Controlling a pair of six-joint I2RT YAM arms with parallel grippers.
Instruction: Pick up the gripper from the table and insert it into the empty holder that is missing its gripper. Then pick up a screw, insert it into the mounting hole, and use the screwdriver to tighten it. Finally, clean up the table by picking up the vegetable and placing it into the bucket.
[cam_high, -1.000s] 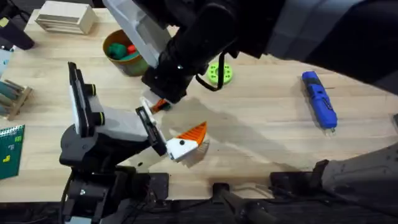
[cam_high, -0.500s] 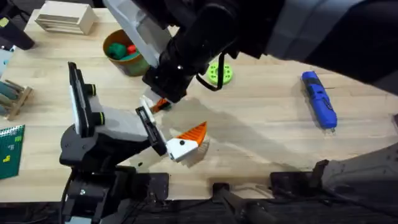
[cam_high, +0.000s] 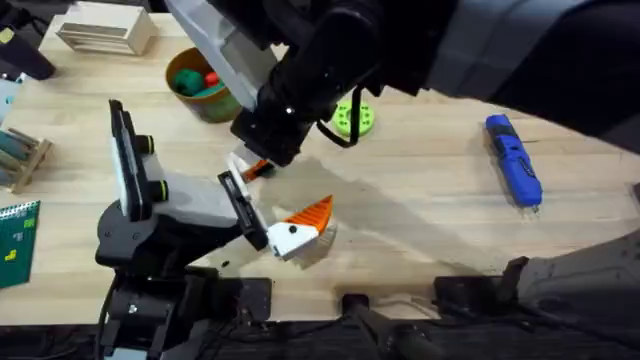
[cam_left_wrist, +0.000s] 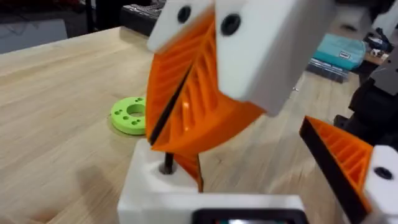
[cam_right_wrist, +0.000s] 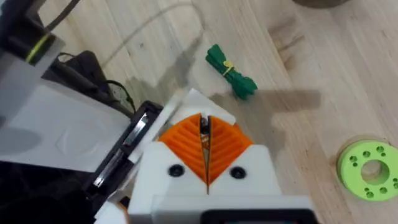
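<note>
Our right tool (cam_right_wrist: 204, 134) has its two orange ribbed pads (cam_right_wrist: 227, 146) pressed tight together. In the left wrist view this same tool (cam_left_wrist: 155, 140) points down at a white holder (cam_left_wrist: 146, 193). A small dark screw (cam_left_wrist: 166, 165) stands in the holder right under the pad tips, but we cannot tell if the pads pinch it. A thin orange fin (cam_left_wrist: 191, 173) stands in the holder just beside the screw. Our left tool (cam_left_wrist: 255, 149) is spread wide and grips nothing, and its other orange finger (cam_left_wrist: 342, 155) sits well off to the side. From above we see the right tool (cam_high: 255, 168) reaching across from the far side, just beside the left tool (cam_high: 300, 228), which lies low near the front edge of the wooden counter (cam_high: 420, 210). The little green leafy vegetable (cam_right_wrist: 231, 73) lies flat on the counter near the right tool, not touching it. A round bright green disc (cam_high: 352, 118) lies a bit behind the two tools. The bucket (cam_high: 195, 85) stands farther back toward the left, with green and red pieces inside it. The blue screwdriver (cam_high: 513, 160) lies by itself far off on the right side of the counter. A beige box (cam_high: 100, 28) sits at the back left corner.
</note>
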